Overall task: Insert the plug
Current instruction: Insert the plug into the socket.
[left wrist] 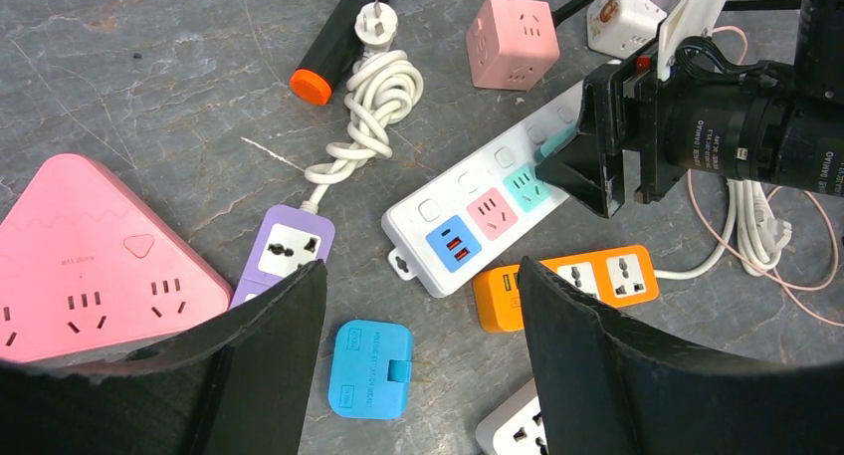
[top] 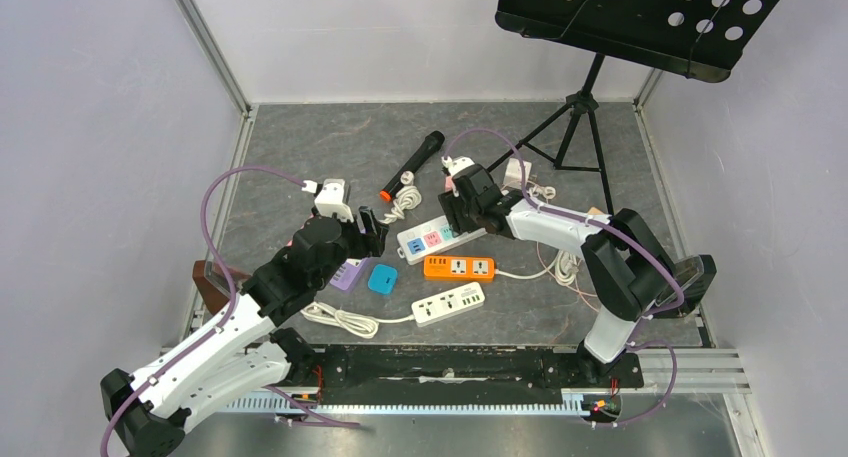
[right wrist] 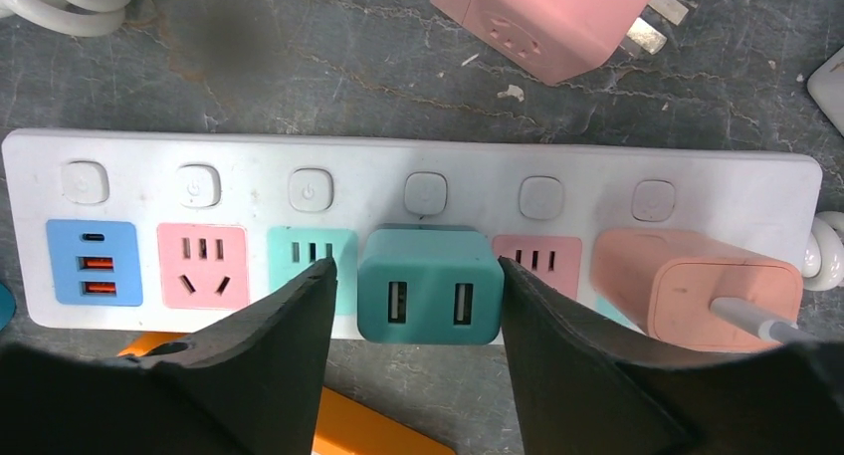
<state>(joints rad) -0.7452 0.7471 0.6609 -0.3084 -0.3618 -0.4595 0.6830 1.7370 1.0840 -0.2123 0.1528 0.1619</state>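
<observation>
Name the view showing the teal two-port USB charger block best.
Right wrist: the teal plastic two-port USB charger block sits centred, unobstructed, straddled by the right gripper. Left wrist shows at most a teal sliver behind that gripper; top external: gripper covers it.

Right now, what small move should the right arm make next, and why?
Probably a gentle push straight down. The right fingers flank the teal charger, which sits squarely over a socket on the white power strip; whether its pins are fully in isn't visible.
</observation>
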